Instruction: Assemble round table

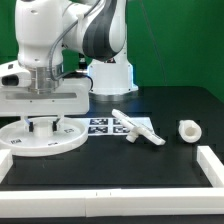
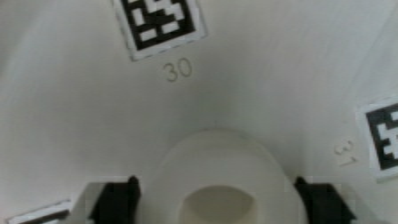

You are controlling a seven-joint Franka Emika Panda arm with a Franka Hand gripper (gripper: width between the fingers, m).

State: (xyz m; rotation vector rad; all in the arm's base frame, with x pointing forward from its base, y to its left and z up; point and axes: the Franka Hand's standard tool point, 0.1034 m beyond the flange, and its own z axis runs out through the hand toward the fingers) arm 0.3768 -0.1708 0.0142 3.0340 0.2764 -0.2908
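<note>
The large round disc (image 1: 40,137) lies flat at the exterior view's left. My gripper (image 1: 42,124) is straight down on its middle. In the wrist view the disc (image 2: 214,95) fills the frame, with tags numbered 30 and 31. Its raised hub with a hole (image 2: 222,188) sits between my two dark fingers (image 2: 114,201), with a small gap on each side. The jaws stand open and hold nothing. The flat elongated base piece (image 1: 138,130) lies in the middle. The short cylinder leg (image 1: 188,131) lies on its side at the exterior view's right.
The marker board (image 1: 107,125) lies on the black table behind the base piece. White border rails run along the front (image 1: 110,186) and the exterior view's right (image 1: 214,166). The arm's white base (image 1: 108,75) stands at the back.
</note>
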